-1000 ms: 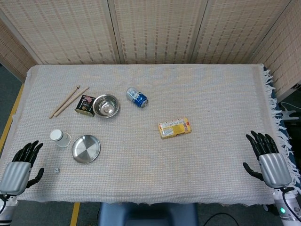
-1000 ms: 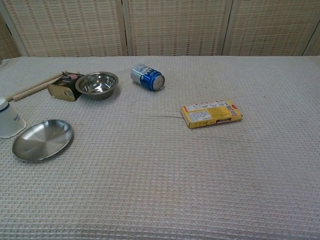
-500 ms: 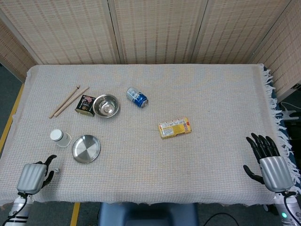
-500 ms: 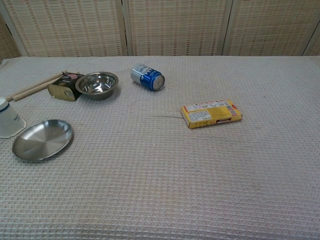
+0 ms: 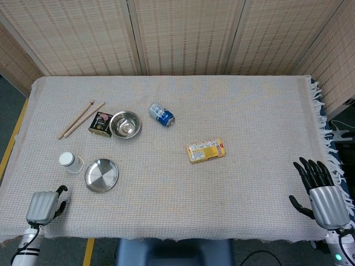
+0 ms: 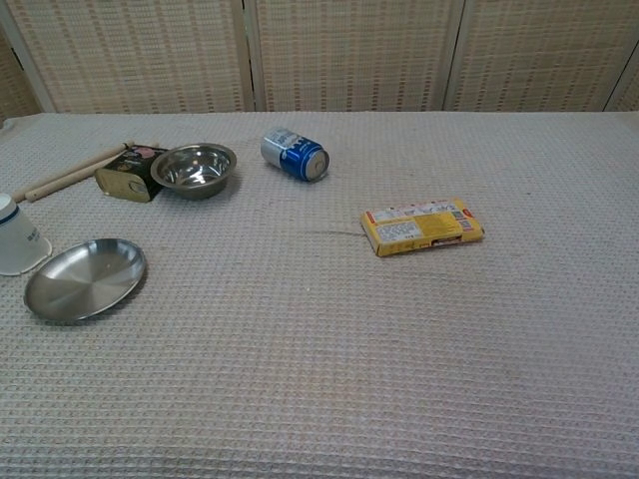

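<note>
My left hand (image 5: 43,206) sits at the table's front left corner in the head view, its fingers curled in under the grey back. Nothing shows in its grasp. Nearest to it are a round steel plate (image 5: 101,175) (image 6: 85,278) and an overturned white cup (image 5: 70,162) (image 6: 15,239). My right hand (image 5: 324,191) lies at the front right corner with dark fingers spread and nothing in it. A yellow box (image 5: 206,150) (image 6: 422,226) lies flat mid-table, far from both hands. Neither hand appears in the chest view.
At the back left lie a steel bowl (image 5: 125,123) (image 6: 194,167), a flat tin (image 5: 100,123) (image 6: 126,177), two wooden sticks (image 5: 80,119) (image 6: 70,173) and a blue can on its side (image 5: 161,114) (image 6: 295,155). A woven cloth (image 5: 249,111) covers the table, fringed at the right edge.
My left hand curled its fingers in and moved down. A tiny white object beside it a second ago no longer shows. The right hand slid slightly toward the front.
</note>
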Controlling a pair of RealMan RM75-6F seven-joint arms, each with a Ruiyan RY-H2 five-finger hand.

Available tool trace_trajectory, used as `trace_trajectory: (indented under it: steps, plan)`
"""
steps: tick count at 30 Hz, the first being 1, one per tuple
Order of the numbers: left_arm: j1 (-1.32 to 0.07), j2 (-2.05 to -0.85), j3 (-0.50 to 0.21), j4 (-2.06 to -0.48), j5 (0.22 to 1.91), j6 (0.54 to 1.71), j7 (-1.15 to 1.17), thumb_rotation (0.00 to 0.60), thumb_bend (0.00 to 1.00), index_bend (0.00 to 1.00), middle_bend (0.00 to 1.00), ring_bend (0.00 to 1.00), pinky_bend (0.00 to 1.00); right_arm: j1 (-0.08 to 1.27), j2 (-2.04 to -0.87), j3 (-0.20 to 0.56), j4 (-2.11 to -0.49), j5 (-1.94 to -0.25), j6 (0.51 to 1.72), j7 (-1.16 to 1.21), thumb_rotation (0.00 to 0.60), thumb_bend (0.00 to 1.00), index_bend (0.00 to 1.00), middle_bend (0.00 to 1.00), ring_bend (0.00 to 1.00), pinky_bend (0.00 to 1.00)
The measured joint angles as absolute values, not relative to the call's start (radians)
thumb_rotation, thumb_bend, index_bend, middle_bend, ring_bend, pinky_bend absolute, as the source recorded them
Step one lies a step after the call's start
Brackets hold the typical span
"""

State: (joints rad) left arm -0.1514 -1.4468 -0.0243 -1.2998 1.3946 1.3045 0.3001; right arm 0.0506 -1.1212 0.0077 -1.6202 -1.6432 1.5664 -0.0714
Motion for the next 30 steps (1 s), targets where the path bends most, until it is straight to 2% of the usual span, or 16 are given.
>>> trace_trajectory:
  steps: [18,30]
  plan:
    - [-0.155,-1.494,-0.005,-1.227,1.393,1.281,0.275,0.6,0.36,0.39,0.88,0.78,0.88,0.054,-1.121,0.01,-1.628,-1.625,1.539,-0.086,0.558,0.17,0.0,0.0,0.0,0.0]
    - [-0.161,-1.535,-0.013,-1.165,1.387,1.285,0.291,0.6,0.36,0.46,0.89,0.78,0.88,0.055,-1.117,0.012,-1.632,-1.617,1.53,-0.091,0.56,0.17,0.0,0.0,0.0,0.0]
